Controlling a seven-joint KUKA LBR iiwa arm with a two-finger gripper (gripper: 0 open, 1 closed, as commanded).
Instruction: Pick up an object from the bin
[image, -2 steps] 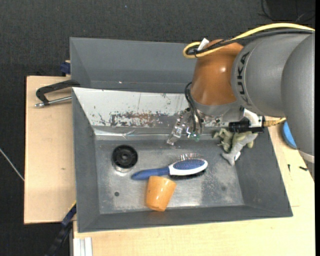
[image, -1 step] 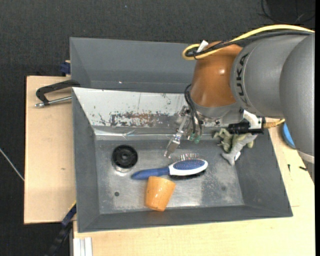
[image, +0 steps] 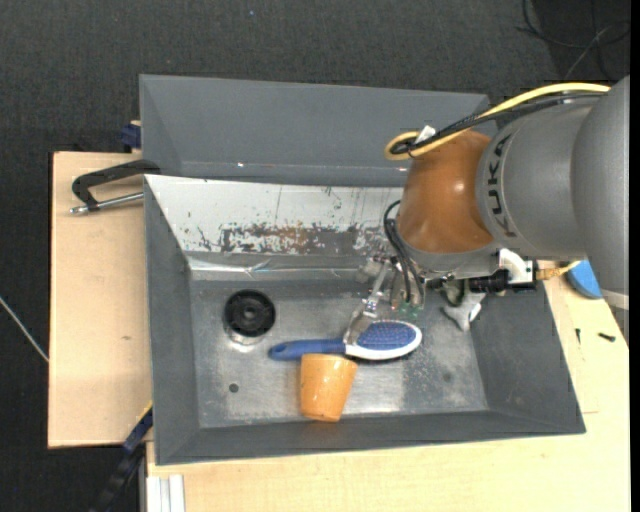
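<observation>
A big grey metal bin (image: 520, 375) sits in the middle, with slanted walls and a flat floor. Its back wall is scratched and has brown spots on it. The thick grey robot arm (image: 560, 170) comes in from the right, above the bin's back right corner. Its wrist wears a round orange cover (image: 445, 195), and a yellow cable (image: 540, 98) runs over the top of it.

A blue and white brush (image: 385, 340) with an oval head and a long blue handle lies flat on the floor, near the middle of the bin. Its head points right and its handle points left. An orange cup (image: 325, 385) made of plastic lies on its side just in front of the handle, close to the front wall. One end of the cup is right against the handle.

The shiny metal pincer (image: 372, 305) hangs below the orange cover, low in the bin. It leans down and to the left, and its tip ends right at the left edge of the brush's head. I cannot tell if the pincer is wide or narrow, or if it touches the brush.

A black round thing (image: 248, 312) sits on the floor at the left, well apart from the pincer. A small white bit (image: 462, 315) shows near the right wall, and I cannot tell what it is
</observation>
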